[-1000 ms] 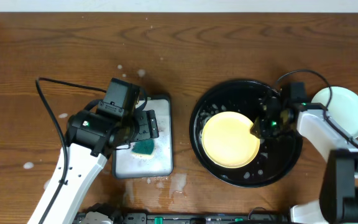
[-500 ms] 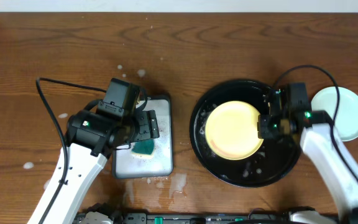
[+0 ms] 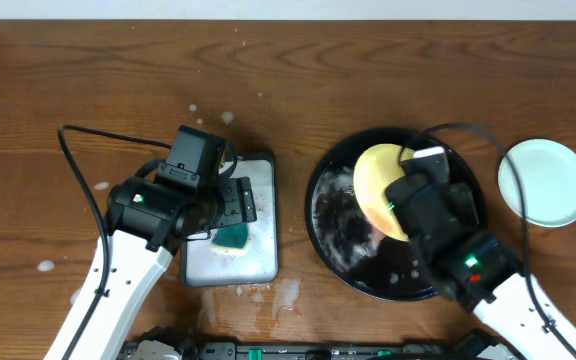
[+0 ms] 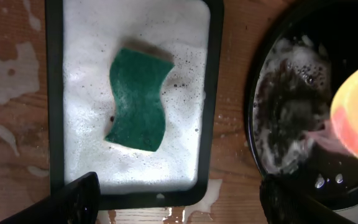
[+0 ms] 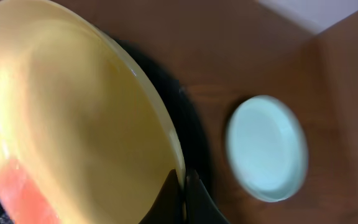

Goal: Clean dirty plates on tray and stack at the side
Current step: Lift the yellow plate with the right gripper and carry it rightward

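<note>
The right hand (image 5: pixel 180 188) grips the tilted yellow plate (image 5: pixel 73 118) by its rim above the tray (image 3: pixel 328 215), while the left wrist view shows the left hand (image 4: pixel 179 191) released.

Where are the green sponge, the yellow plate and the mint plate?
green sponge (image 4: pixel 137 99), left wrist view, middle of its top face
yellow plate (image 5: pixel 73 121), right wrist view, centre of its tilted face
mint plate (image 3: pixel 544 182), overhead view, its centre
</note>
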Robot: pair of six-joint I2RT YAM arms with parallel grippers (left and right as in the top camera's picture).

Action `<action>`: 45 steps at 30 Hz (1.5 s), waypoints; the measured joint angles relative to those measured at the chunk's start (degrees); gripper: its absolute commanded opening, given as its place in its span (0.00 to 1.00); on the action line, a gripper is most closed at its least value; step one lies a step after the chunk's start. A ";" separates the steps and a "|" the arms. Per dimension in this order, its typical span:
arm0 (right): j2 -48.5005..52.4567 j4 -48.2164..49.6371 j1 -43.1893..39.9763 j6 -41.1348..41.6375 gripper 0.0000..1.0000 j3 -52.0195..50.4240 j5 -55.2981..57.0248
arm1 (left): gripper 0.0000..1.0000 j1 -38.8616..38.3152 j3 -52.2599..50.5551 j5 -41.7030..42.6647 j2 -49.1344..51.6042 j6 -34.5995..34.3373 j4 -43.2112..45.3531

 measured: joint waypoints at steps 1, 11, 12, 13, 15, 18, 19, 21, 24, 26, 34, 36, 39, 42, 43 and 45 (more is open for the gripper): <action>0.00 -0.04 2.12 0.02 0.01 0.02 2.82 | 0.82 0.00 0.02 0.00 0.00 -0.02 0.00; 0.00 -0.07 17.25 -0.26 0.01 0.02 22.49 | 0.83 0.00 0.00 0.00 0.00 0.00 0.00; 0.00 -0.02 18.45 -0.55 0.01 0.00 24.09 | 0.83 0.00 0.00 0.00 0.00 0.00 0.00; 0.00 0.07 19.26 -0.94 0.01 0.00 25.14 | 0.83 0.00 0.02 -0.02 0.00 0.00 0.00; 0.00 0.17 20.76 -1.77 0.01 0.00 27.19 | 0.83 0.00 0.02 0.00 0.00 0.00 0.00; 0.00 0.35 22.25 -2.95 0.01 0.02 29.49 | 0.83 0.00 0.00 0.00 0.00 0.00 0.00; 0.00 0.42 22.62 -3.34 0.01 0.00 30.23 | 0.83 0.00 0.00 0.00 0.00 0.00 0.00; 0.00 0.55 23.08 -3.80 0.01 0.00 31.41 | 0.83 0.00 0.00 0.00 0.00 0.00 0.00; 0.00 0.70 23.74 -4.33 0.01 0.00 32.87 | 0.83 0.00 0.00 0.00 0.00 0.00 0.00; 0.00 0.74 23.82 -4.42 0.01 0.00 33.33 | 0.83 0.00 0.00 0.00 0.00 0.00 0.00; 0.00 0.76 23.85 -4.42 0.01 0.00 33.75 | 0.83 0.00 0.00 0.00 0.00 0.00 0.00; 0.00 0.76 23.85 -4.42 0.01 0.00 33.73 | 0.83 0.00 0.00 0.00 0.00 0.00 0.00; 0.00 0.74 23.85 -4.42 0.01 0.02 33.75 | 0.83 0.00 0.02 0.00 0.00 0.00 0.00; 0.00 0.76 23.85 -4.42 0.01 0.02 33.75 | 0.83 0.00 0.02 0.00 0.00 0.00 0.00; 0.00 0.76 23.85 -4.42 0.01 0.00 33.75 | 0.83 0.00 0.02 0.00 0.00 0.00 0.00; 0.00 0.74 23.85 -4.42 0.01 0.02 33.75 | 0.83 0.00 0.00 0.00 0.00 0.00 0.00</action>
